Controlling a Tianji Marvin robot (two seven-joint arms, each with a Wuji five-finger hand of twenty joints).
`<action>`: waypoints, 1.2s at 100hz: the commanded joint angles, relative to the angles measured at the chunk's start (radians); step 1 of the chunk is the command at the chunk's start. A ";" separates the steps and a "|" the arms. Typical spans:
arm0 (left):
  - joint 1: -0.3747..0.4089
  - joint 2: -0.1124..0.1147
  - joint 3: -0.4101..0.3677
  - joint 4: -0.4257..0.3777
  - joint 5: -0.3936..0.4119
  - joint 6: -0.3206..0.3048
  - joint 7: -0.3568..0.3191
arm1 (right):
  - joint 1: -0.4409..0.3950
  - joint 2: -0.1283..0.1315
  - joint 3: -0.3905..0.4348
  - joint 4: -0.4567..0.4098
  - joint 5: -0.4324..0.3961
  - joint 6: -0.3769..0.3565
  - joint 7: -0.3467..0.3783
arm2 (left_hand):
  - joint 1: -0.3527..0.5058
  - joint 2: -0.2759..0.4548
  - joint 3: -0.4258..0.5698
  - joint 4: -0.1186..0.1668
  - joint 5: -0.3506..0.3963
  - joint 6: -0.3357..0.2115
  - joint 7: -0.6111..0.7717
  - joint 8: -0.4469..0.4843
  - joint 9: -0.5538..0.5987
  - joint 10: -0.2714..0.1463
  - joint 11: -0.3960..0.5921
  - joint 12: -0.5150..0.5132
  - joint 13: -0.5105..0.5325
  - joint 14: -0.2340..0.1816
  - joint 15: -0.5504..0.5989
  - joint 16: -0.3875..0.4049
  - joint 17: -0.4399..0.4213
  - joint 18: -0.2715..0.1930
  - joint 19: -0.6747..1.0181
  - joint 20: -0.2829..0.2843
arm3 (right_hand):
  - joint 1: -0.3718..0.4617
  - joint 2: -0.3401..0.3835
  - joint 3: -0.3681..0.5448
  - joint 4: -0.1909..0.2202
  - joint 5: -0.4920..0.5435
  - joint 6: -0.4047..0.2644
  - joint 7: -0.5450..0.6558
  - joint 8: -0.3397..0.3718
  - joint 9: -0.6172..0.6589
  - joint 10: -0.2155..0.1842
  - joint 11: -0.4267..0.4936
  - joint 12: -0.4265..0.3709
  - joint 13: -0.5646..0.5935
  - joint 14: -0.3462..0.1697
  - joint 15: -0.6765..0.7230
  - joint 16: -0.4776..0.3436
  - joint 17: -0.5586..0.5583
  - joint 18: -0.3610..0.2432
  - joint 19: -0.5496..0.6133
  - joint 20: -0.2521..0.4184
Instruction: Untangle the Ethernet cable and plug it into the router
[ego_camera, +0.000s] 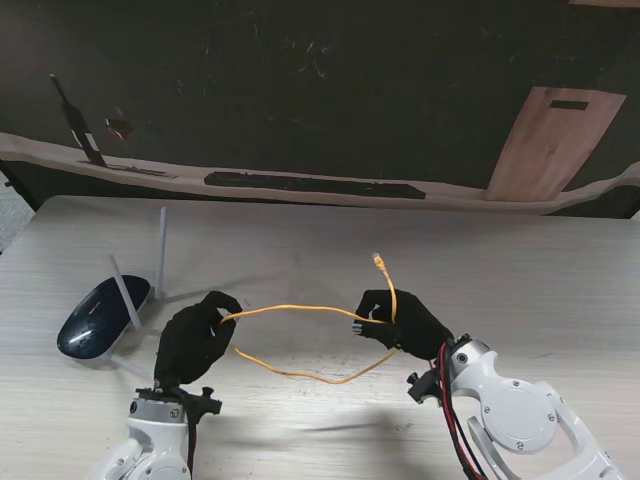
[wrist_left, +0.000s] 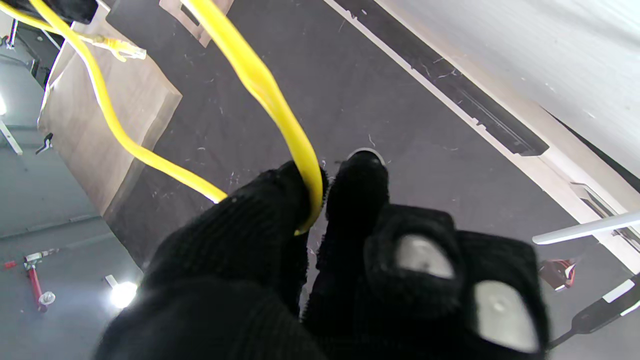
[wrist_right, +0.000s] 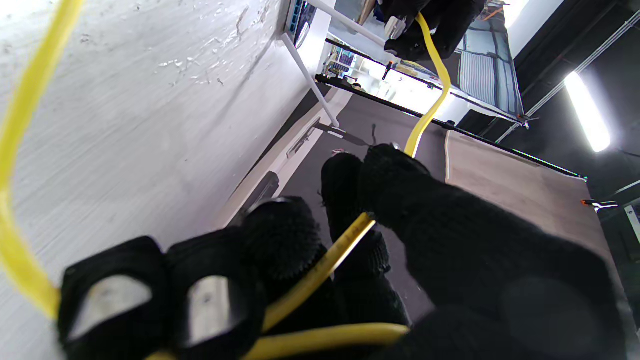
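Observation:
A yellow Ethernet cable (ego_camera: 295, 310) hangs above the table between my two black-gloved hands. My left hand (ego_camera: 196, 338) is shut on one stretch of the Ethernet cable (wrist_left: 280, 115), pinched between thumb and finger. My right hand (ego_camera: 402, 322) is shut on the Ethernet cable (wrist_right: 320, 272) near its free end, and the plug (ego_camera: 380, 263) sticks up past that hand. A slack loop (ego_camera: 310, 376) sags between the hands, nearer to me. The dark blue router (ego_camera: 101, 314) lies on the table at the left, beside my left hand, with white antennas (ego_camera: 161, 250) standing up.
The pale wooden table (ego_camera: 520, 290) ends at a far edge against a dark upright partition. A light wooden board (ego_camera: 552, 142) is on the partition at the far right. A long black strip (ego_camera: 315, 185) runs along the table's far edge.

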 joint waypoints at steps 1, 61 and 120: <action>0.009 0.004 -0.005 -0.007 0.014 0.017 -0.011 | -0.013 0.002 0.014 -0.006 -0.008 -0.011 0.004 | 0.068 0.029 0.046 0.062 -0.030 -0.055 0.088 0.037 0.026 -0.020 0.045 0.024 0.043 0.089 0.116 -0.010 0.043 -0.178 0.249 -0.031 | 0.006 0.021 -0.006 0.019 -0.012 -0.004 -0.008 -0.014 0.008 0.119 -0.009 -0.012 0.017 -0.022 -0.010 -0.028 0.028 0.007 0.076 -0.010; 0.019 -0.002 -0.011 0.000 0.020 0.039 0.025 | -0.042 -0.013 0.066 0.020 -0.062 -0.067 -0.079 | 0.052 0.002 0.080 0.049 -0.019 0.010 0.075 0.015 0.051 -0.013 0.043 0.020 0.042 0.107 0.117 -0.022 0.039 -0.147 0.249 -0.032 | 0.006 0.021 -0.016 0.019 -0.051 -0.003 -0.030 -0.029 -0.066 0.136 -0.071 -0.047 0.012 0.030 -0.152 -0.130 -0.020 0.146 -0.098 -0.130; 0.051 0.059 -0.068 -0.047 0.069 -0.017 -0.279 | 0.008 0.005 -0.014 -0.029 -0.120 -0.064 -0.033 | -0.403 -0.004 0.032 0.027 -0.278 0.112 -0.650 -0.130 -0.632 0.019 -0.627 -0.276 -0.811 0.171 -0.958 -0.183 -0.952 0.085 -0.782 -0.210 | 0.099 0.057 -0.032 0.038 -0.052 0.009 -0.015 -0.029 -0.052 0.118 -0.039 -0.037 0.017 -0.029 -0.034 -0.081 0.019 0.030 0.050 -0.081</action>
